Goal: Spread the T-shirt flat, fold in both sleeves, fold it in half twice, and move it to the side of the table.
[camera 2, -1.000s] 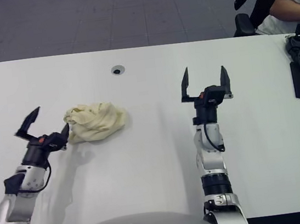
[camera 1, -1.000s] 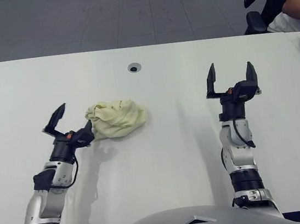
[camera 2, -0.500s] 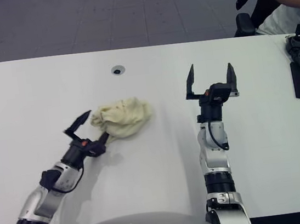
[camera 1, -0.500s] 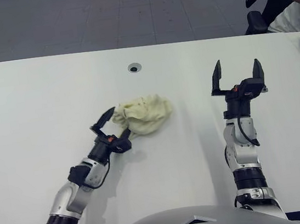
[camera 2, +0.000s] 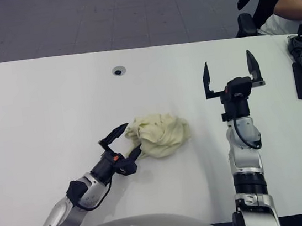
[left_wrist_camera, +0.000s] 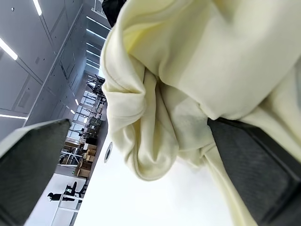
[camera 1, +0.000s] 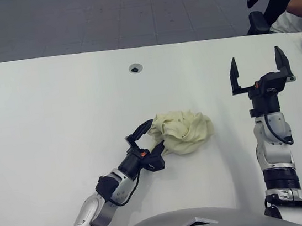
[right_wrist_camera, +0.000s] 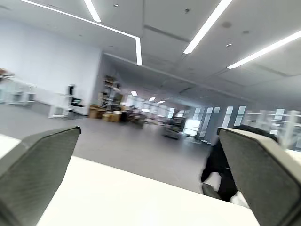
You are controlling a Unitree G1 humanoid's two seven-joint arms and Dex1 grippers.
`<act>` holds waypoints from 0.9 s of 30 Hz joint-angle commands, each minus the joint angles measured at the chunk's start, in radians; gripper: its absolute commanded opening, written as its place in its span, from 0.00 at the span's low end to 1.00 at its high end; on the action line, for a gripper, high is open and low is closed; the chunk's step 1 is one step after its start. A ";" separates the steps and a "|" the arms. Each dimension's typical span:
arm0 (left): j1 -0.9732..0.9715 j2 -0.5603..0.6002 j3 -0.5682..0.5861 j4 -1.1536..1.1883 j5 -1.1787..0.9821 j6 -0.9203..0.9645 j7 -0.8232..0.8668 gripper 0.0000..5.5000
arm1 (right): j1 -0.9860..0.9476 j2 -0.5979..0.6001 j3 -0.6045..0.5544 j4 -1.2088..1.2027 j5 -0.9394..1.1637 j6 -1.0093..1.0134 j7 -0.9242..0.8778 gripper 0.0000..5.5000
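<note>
Item 1: pale-yellow crumpled fabric T-shirt (camera 1: 184,132), bunched near the centre of the white table (camera 1: 55,103).
Item 2: left gripper (camera 1: 150,138), jaws spread around the shirt's left edge, not pinching.
Item 3: right gripper (camera 1: 256,61), raised to the right of the shirt, jaws spread.
Step judged: spreading flat, not yet done. The next move calls for pinching an edge.

T-shirt (camera 1: 186,132) has been shoved across the table (camera 1: 55,103), rightward and toward the robot, pushed ahead of the left gripper (camera 1: 148,140). Left gripper has been swept along the same path and its arm is now laid low over the table. Bundle edge, earlier touched by one finger only, is now seen between both spread fingers. Right gripper (camera 1: 258,65) has been shifted outward to the right, yet the bundle now lies nearer to it.
</note>
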 commanded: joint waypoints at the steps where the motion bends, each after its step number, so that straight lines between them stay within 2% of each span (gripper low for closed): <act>1: 0.108 0.036 0.011 -0.101 -0.121 0.049 -0.135 0.98 | 0.036 -0.099 0.043 -0.106 0.160 0.077 0.228 0.98; 6: 0.174 0.079 0.081 -0.288 -0.290 0.088 -0.260 0.98 | 0.023 -0.247 0.040 -0.156 0.436 0.222 0.592 0.98; 12: 0.142 0.125 0.196 -0.323 -0.415 0.117 -0.337 0.98 | 0.014 -0.379 0.059 -0.077 0.541 0.364 0.946 0.98; 17: 0.100 0.161 0.262 -0.305 -0.492 0.102 -0.387 0.98 | -0.104 -0.434 0.175 0.002 0.435 0.409 1.136 0.98; 20: 0.101 0.208 0.344 -0.308 -0.695 0.091 -0.479 0.98 | -0.226 -0.405 0.259 0.125 0.271 0.302 1.151 0.98; 23: 0.044 0.201 0.470 -0.262 -0.871 0.096 -0.494 0.98 | -0.306 -0.370 0.322 0.227 0.138 0.173 1.137 0.98; 27: -0.032 0.156 0.546 -0.225 -0.934 0.137 -0.438 0.98 | -0.364 -0.347 0.388 0.310 0.007 0.031 1.115 0.87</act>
